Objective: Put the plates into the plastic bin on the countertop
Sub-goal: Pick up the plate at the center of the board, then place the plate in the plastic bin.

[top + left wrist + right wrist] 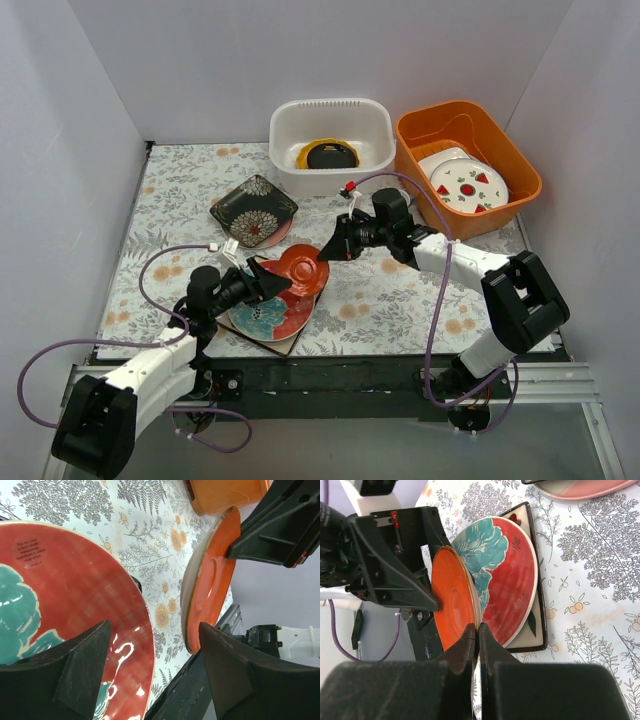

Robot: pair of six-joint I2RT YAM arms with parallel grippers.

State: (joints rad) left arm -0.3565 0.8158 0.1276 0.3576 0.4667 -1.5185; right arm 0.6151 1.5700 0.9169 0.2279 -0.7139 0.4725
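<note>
The bench point(380, 300), pale and printed with grey ferns, carried everything. At its twelve o'clock edge sat the plastic bin point(283, 140), already holding a yellow-orange plate point(303, 158) with a dark brown plate point(332, 155) on top. Beside it at two o'clock, the orange tub point(408, 155) held the white fruit plates point(465, 185).

Out at ten o'clock lay the black flowered square plate point(255, 205), resting on a pink plate point(590, 487). At seven o'clock, the red-and-teal plate point(270, 318) lay flat on a cream square plate point(536, 630).

And here was the action, near the bench's centre! The red plate point(303, 268) stood on edge above that stack, glossy orange-red with a shallow round well and a pale rim line. The right end effector point(322, 252) was clenched on its rim at the three o'clock side, and that pinch looked like what kept it upright.

The left end effector point(278, 283) was released, its fingers spread wide at the plate's nine o'clock side. One finger lay over the red-and-teal plate, the other near the tilted one. That read as either a steadying touch or a handover. Whether it touched the red plate, I could not tell.
</note>
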